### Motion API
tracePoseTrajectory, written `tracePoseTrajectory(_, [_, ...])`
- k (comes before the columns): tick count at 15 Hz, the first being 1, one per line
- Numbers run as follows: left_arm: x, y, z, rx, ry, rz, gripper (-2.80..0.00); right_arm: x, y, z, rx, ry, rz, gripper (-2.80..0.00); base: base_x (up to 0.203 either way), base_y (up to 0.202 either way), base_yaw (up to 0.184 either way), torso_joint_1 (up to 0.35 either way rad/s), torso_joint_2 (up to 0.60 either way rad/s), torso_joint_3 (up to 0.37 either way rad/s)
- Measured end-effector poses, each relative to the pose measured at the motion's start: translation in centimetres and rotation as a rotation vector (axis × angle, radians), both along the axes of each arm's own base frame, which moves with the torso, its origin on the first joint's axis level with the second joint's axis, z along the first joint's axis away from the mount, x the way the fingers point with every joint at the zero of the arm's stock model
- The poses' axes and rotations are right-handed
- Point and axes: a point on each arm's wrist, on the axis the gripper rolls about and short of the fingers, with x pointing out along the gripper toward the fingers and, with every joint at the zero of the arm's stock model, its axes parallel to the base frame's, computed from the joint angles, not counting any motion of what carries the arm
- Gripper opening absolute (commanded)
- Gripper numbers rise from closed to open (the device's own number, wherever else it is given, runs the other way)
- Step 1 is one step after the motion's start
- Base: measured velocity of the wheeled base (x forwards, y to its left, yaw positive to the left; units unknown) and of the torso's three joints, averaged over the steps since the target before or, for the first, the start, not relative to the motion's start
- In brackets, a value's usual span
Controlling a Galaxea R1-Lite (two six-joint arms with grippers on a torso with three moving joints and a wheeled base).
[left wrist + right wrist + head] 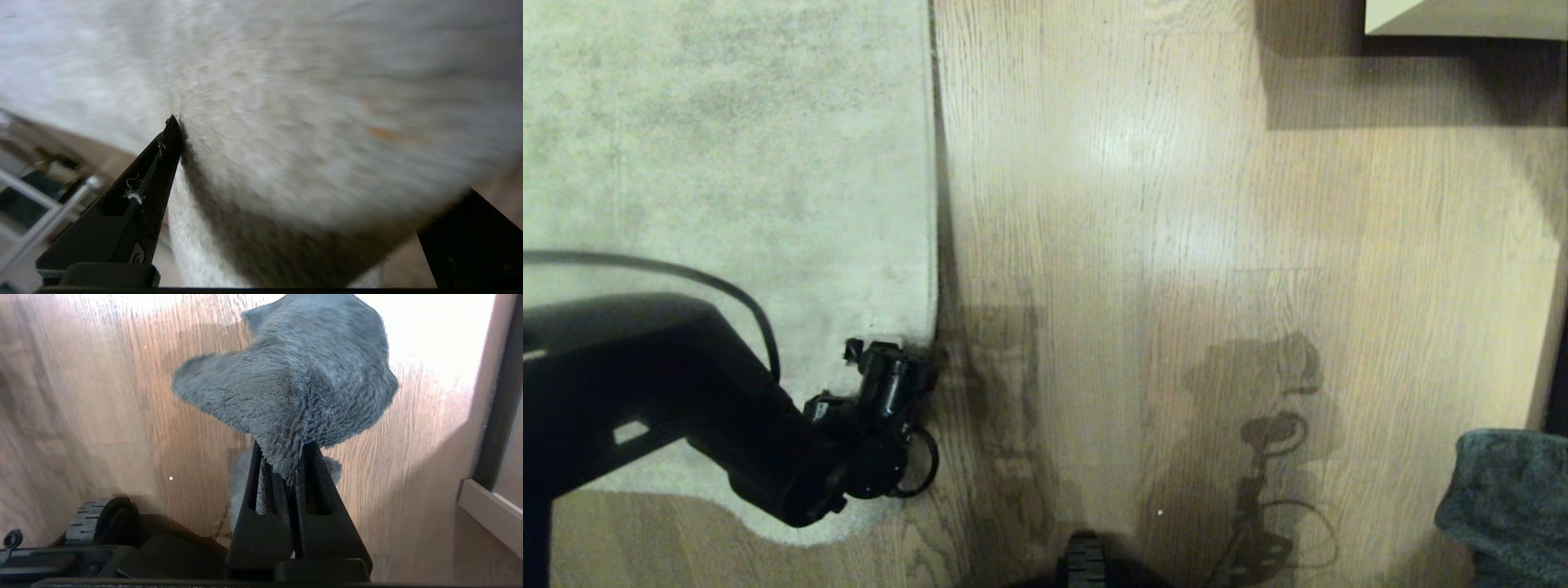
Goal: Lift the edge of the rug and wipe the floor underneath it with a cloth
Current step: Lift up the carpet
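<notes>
Wood-plank floor (1217, 245), pale rug (727, 163) alongside: left hand (894, 367) spread wide at rug's near edge; right hand (286, 465) pinching grey cloth (294, 384) above floor.

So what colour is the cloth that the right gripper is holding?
Dark grey-teal, plain and fuzzy. The cloth shows best in the right wrist view.

Pale furniture corner (1462, 18) at the far right; white metal rack (36, 196).
</notes>
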Motion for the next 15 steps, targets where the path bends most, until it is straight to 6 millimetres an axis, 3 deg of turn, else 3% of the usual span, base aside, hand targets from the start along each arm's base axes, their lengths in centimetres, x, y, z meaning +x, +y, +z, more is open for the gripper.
tracePoseTrajectory(6, [-3.6,2.3,2.0,0.075,0.057,-0.021,0.0,0.0,0.0,0.0,0.0,0.0,0.0,-2.8,0.0,0.0,0.0,0.0,0.0,0.0])
tracePoseTrajectory(10, [-5.9,2.5,1.1,0.09,0.121,-0.069,0.0,0.0,0.0,0.0,0.0,0.0,0.0,-2.8,0.0,0.0,0.0,0.0,0.0,0.0])
tracePoseTrajectory(15, [-6.7,2.0,-1.3,0.119,0.1,-0.126,0.0,0.0,0.0,0.0,0.0,0.0,0.0,-2.8,0.0,0.0,0.0,0.0,0.0,0.0])
